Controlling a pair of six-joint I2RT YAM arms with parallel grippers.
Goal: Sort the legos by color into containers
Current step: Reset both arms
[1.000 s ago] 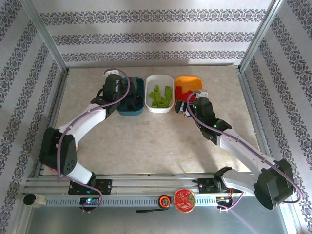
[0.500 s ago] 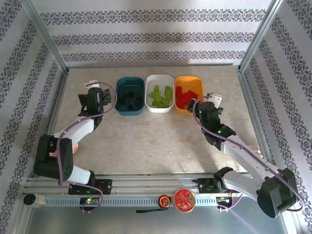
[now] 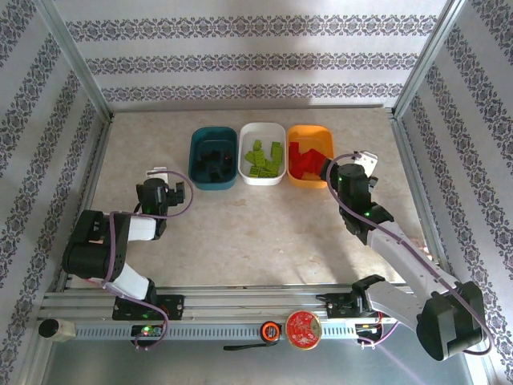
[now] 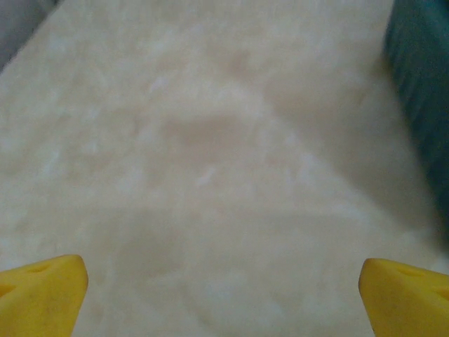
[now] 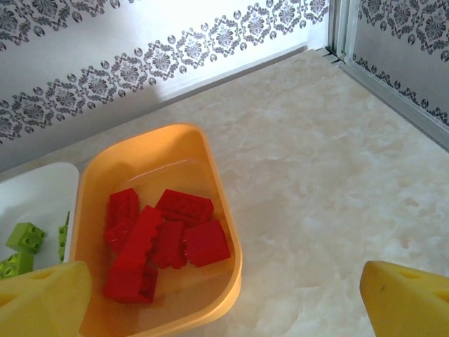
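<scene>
Standing in a row toward the far side of the table were three shallow plastic trays with rounded corners, set side by side with little or no gap. The teal container was on the left, the white container in the middle and the orange container on the right. Each had smooth, glossy walls.

The black legos lay in the teal container, the green legos in the white one and the red legos in the orange one. The right wrist view showed the red pieces as studded blocks heaped loosely, some overlapping.

The table surface was a pale, mottled, stone-like finish. Patterned papered walls enclosed it on three sides, and a metal frame ran along the near edge.

The left tool hung over bare table to the near left of the teal container, apart from it. Its blunt yellow fingers were spread wide with nothing between them. The right tool stood just beside the orange container's right side, equally wide apart and holding nothing. Nothing obstructed either tool.
</scene>
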